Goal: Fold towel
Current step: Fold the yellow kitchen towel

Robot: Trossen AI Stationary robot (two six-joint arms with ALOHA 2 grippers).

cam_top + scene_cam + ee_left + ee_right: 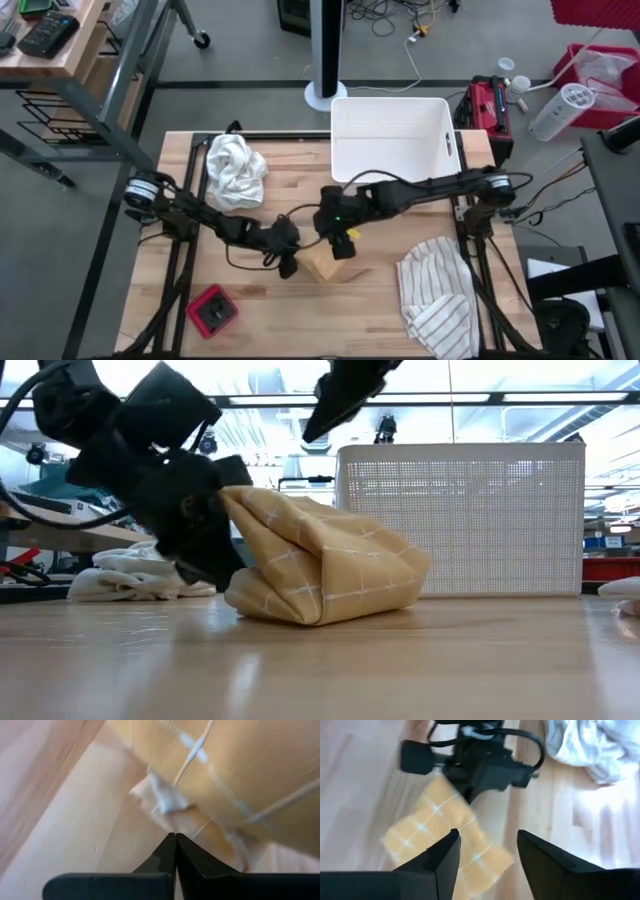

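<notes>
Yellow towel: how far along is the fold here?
Done: the yellow towel already lies in a folded bundle on the table. In hand: the left tool, shut, is at the bundle's edge; the right tool is open above it. Left: flattening and tidying, probably.

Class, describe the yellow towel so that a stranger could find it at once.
Start at the white basket on the table's far edge. Nearer, mid-table, lies the yellow towel, folded small. Unlike the white cloth and striped cloth, it is yellow with a white grid.

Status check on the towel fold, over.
Left gripper shut, against the yellow towel. Right gripper open, lifted above it. Towel bunched, not flat. Nothing in the way.
</notes>
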